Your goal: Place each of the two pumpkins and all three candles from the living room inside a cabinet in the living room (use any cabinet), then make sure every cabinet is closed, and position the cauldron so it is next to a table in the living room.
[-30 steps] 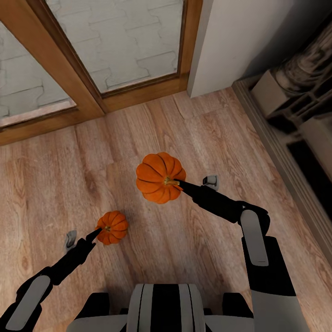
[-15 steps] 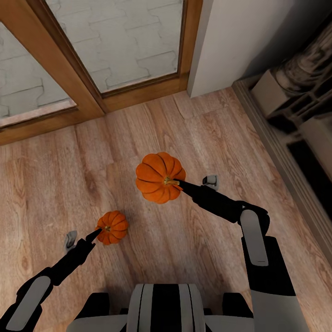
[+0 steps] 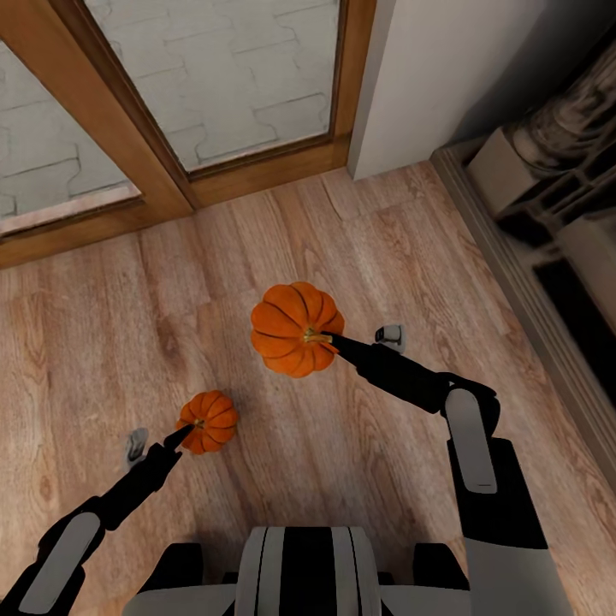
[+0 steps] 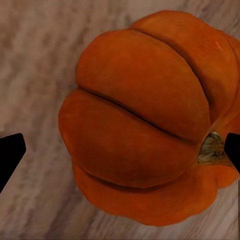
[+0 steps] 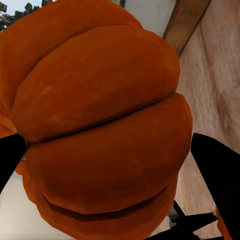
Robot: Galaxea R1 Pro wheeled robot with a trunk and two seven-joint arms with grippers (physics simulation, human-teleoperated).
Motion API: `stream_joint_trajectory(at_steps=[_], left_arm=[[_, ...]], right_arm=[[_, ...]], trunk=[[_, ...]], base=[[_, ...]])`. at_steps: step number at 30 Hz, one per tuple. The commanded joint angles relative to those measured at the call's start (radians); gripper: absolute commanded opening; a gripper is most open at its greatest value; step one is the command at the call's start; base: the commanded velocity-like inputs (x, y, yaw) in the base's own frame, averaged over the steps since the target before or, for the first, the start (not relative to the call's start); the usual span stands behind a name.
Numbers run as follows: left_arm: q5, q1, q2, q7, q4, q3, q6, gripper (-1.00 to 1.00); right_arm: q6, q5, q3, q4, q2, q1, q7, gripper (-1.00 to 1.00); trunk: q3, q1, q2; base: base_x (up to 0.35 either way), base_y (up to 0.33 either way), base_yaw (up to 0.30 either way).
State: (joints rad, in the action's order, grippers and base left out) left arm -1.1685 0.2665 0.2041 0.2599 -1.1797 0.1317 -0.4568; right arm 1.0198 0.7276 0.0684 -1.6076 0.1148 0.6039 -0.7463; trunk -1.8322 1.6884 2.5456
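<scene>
Soft, even daylight seems to come through the wood-framed glass doors (image 3: 214, 85), leaving the pale plank floor (image 3: 103, 342) bright and free of glare. The dark alcove beside the grey stone column (image 3: 565, 111) falls into deep shadow. Shadows under the two round orange ribbed pumpkins (image 3: 295, 329) are faint. Renders look slightly soft; in both wrist views, close surfaces blur and fingertip edges stay crisp.

no readable text, no labels, no numbers anywhere
</scene>
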Motion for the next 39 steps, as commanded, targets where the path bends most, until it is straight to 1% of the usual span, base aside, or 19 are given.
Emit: stream_joint_trajectory(at_steps=[1, 7, 28, 33, 39], left_arm=[[-0.006, 0.0, -0.004, 0.001, 0.0, 0.001, -0.008, 1.0], [-0.002, 0.0, -0.01, 0.001, 0.0, 0.004, -0.009, 1.0], [-0.004, 0.0, -0.011, 0.001, 0.0, 0.004, -0.01, 1.0], [-0.003, 0.0, -0.011, 0.001, 0.0, 0.003, -0.01, 1.0], [-0.006, 0.0, -0.011, 0.001, 0.0, 0.003, -0.01, 1.0]], right_arm=[[0.005, -0.004, 0.002, 0.0, 0.004, 0.001, -0.007, -1.0], [0.005, -0.004, -0.004, 0.0, 0.011, 0.001, -0.007, -1.0], [0.005, -0.004, -0.004, 0.0, 0.012, 0.001, -0.007, -1.0], [0.005, -0.004, -0.004, 0.0, 0.014, 0.001, -0.007, -1.0], [0.005, -0.004, -0.004, 0.0, 0.014, 0.001, -0.007, -1.0]], trunk=[[0.0, 0.0, 0.0], [0.0, 0.0, 0.0], [0.0, 0.0, 0.0], [0.0, 0.0, 0.0], [0.0, 0.0, 0.0]], base=[[0.0, 0.0, 0.0], [0.0, -0.055, 0.0], [0.004, -0.023, 0.0], [0.0, -0.164, 0.0], [0.0, -0.03, 0.0]])
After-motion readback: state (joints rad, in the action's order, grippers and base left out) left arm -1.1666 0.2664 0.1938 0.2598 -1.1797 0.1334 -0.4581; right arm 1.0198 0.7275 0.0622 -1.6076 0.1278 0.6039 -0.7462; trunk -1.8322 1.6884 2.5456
